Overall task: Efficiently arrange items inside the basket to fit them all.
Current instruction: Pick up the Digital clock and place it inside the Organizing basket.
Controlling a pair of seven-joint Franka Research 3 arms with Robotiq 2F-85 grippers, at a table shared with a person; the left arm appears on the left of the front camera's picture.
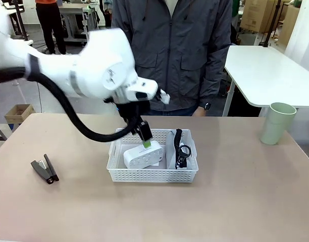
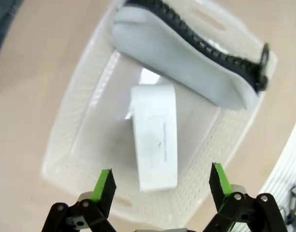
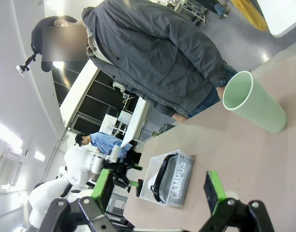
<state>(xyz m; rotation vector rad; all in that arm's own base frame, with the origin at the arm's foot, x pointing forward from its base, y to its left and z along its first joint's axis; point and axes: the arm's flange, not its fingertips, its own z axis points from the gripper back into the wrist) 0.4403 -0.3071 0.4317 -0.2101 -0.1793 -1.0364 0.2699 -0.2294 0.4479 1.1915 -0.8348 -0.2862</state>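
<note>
Black stapler (image 1: 45, 170) lies flat on the table, well to the left of the white basket (image 1: 152, 175), and is one of two items not yet packed. By the look of it you are about halfway through the job. The small white box (image 1: 143, 155) sits in the basket's left half, and the grey pouch (image 1: 181, 149) lies along its right wall with the black strap on top.

Your left gripper (image 1: 144, 137) hangs just above the box. Its arm sweeps in from the left of the basket, with the wrist bent down over the rear rim. The left wrist view shows its green-padded fingers (image 2: 104, 186) spread wide, the box below them and nothing held.

The next move probably calls for lifting clear of the basket and swinging left for the stapler. It would then go into what room is left beside the box, so mind the lattice walls on the way out.

A person (image 1: 172, 50) in a dark jacket stands behind the basket at the table's far side. The pale green cup (image 1: 277, 123) stands upright well to the right of the basket and looks like work for your other arm. Your right gripper (image 3: 157, 188) hovers over the table to the right of the basket, facing it and the cup, its fingers apart and empty.
</note>
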